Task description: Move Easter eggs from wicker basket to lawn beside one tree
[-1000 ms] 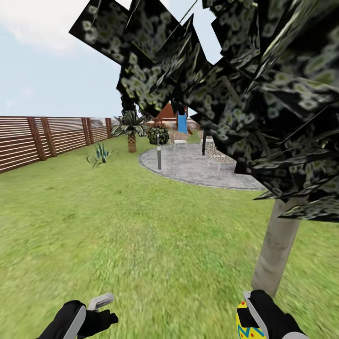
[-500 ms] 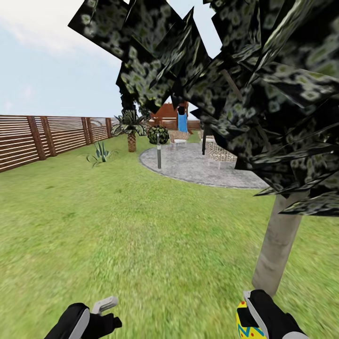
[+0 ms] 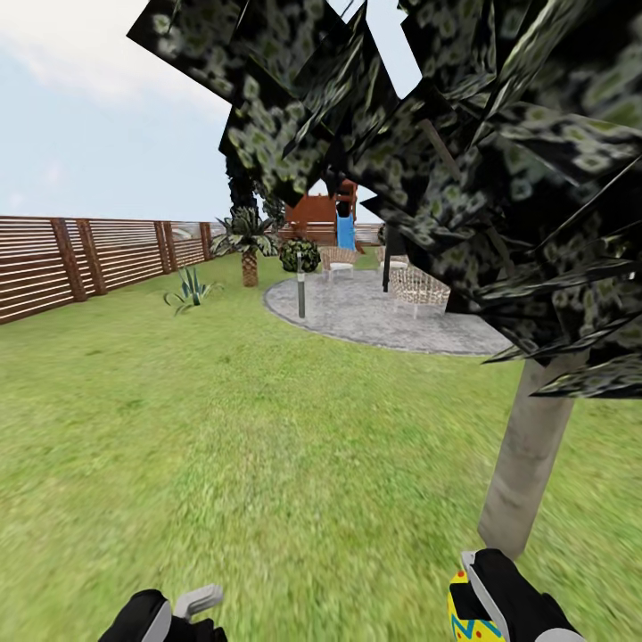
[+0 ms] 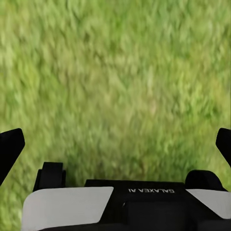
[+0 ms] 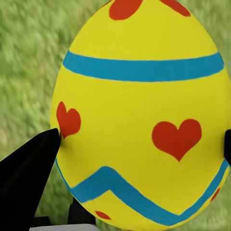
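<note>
While the left gripper (image 4: 115,144) hangs spread and empty over the lawn (image 3: 267,446), the right gripper (image 5: 139,139) clamps one Easter egg (image 5: 139,110) near the tree (image 3: 526,455); smooth, rigid and probably light, it looks slip-prone, so grip across its widest middle.

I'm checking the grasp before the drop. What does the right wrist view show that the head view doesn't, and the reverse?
Right wrist view alone: the Easter egg close up, with red hearts, blue bands and a zigzag, and black fingers pressed against its sides. Head view alone: the tree trunk just ahead of the right end effector, the fence, the patio and the left end effector. Both show the egg held over the lawn.
</note>
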